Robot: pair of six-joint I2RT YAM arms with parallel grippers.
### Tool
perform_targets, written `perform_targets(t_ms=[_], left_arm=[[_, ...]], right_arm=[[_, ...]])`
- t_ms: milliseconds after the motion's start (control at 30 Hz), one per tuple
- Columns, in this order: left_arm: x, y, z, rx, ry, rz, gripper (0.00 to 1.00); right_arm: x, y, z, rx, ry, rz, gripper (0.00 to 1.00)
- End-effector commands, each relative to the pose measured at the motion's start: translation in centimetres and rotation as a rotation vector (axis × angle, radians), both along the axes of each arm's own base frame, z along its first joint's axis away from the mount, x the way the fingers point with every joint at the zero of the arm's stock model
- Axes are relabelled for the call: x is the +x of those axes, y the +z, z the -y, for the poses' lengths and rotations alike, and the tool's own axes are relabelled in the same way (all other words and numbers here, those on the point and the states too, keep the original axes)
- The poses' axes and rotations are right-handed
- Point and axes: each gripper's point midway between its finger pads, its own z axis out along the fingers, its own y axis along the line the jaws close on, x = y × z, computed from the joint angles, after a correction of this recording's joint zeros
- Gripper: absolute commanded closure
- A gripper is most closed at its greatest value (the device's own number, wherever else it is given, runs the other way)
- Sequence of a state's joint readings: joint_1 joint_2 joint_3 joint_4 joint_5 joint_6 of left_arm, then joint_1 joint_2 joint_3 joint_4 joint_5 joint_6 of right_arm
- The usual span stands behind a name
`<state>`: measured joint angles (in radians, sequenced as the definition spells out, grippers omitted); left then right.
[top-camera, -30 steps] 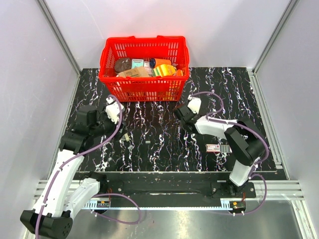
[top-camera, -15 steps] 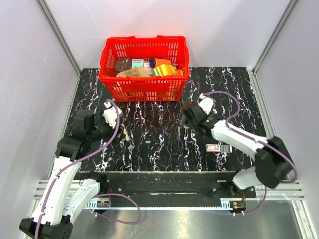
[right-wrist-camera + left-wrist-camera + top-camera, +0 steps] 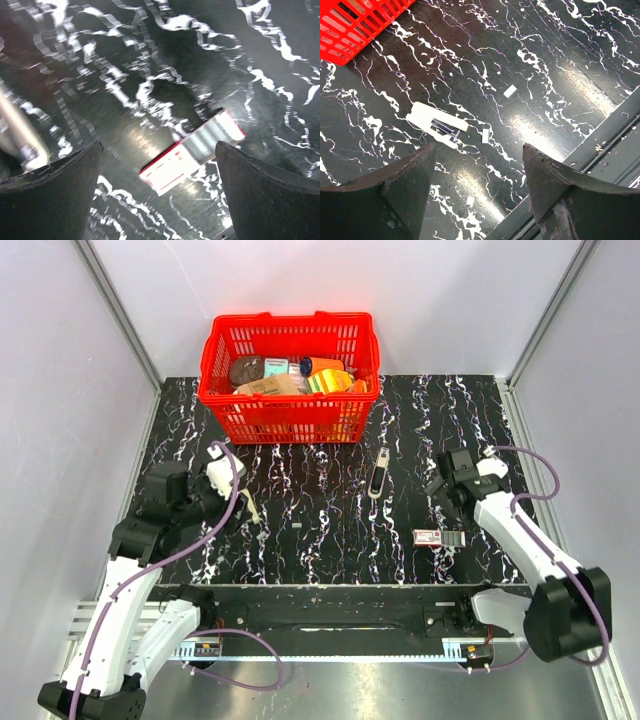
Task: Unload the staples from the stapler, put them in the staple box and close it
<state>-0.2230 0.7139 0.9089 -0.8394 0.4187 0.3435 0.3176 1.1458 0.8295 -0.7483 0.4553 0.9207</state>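
Observation:
The stapler (image 3: 379,472), slim and dark with a pale strip, lies alone on the black marbled table (image 3: 330,540), right of the middle. It shows only as a blurred pale bar (image 3: 14,127) at the left edge of the right wrist view. My right gripper (image 3: 443,502) (image 3: 159,145) is open, hanging to the right of the stapler and above a white-and-red box (image 3: 192,152). My left gripper (image 3: 222,502) (image 3: 479,146) is open over the table's left part, holding nothing. I cannot make out the staples themselves.
A white flat piece with a dark strip (image 3: 436,125) (image 3: 252,512) lies just ahead of the left fingers, with small white bits (image 3: 485,136) around it. A red basket (image 3: 290,418) full of items stands at the back. The white-and-red box (image 3: 438,537) lies near the front rail (image 3: 330,592).
My right gripper opened and let go of the stapler, which now rests on the table. The right arm swung away to the right, over the box. The left arm barely moved.

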Motion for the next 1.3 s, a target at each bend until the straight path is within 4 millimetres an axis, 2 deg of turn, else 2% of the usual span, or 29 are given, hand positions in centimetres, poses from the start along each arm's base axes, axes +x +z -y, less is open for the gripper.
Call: perform_targets(t_ms=[0,200,500,767,933,1267], left_arm=[[0.6,1.9,0.7,-0.032,-0.03,0.042,0.26],[0.8,1.6,1.0,-0.037,-0.046,0.036,0.25],[1.2,0.4,1.1,-0.021,-0.058,0.028,0.25],[1.4,0.4,1.1,-0.024,-0.054,0.026,0.25],[1.3,1.0,1.1,-0.029,-0.048,0.037,0.25],[0.9,1.7,0.8,-0.028,-0.033,0.041,0.25]], right_arm=[[-0.8,-2.7,1.8,0.009,-0.074,-0.16,0.01],[-0.2,-3.8,3.8,-0.028,-0.108,-0.207,0.01],[-0.8,-5.8,6.0,-0.053,-0.144,-0.261,0.01],[-1.4,-8.2,5.4,-0.008,-0.145,-0.286,0.03],[-1.1,-7.9,5.4,-0.004,-0.148,-0.271,0.12],[-1.6,-9.0,4.6,0.044,-0.161,-0.289,0.13]])
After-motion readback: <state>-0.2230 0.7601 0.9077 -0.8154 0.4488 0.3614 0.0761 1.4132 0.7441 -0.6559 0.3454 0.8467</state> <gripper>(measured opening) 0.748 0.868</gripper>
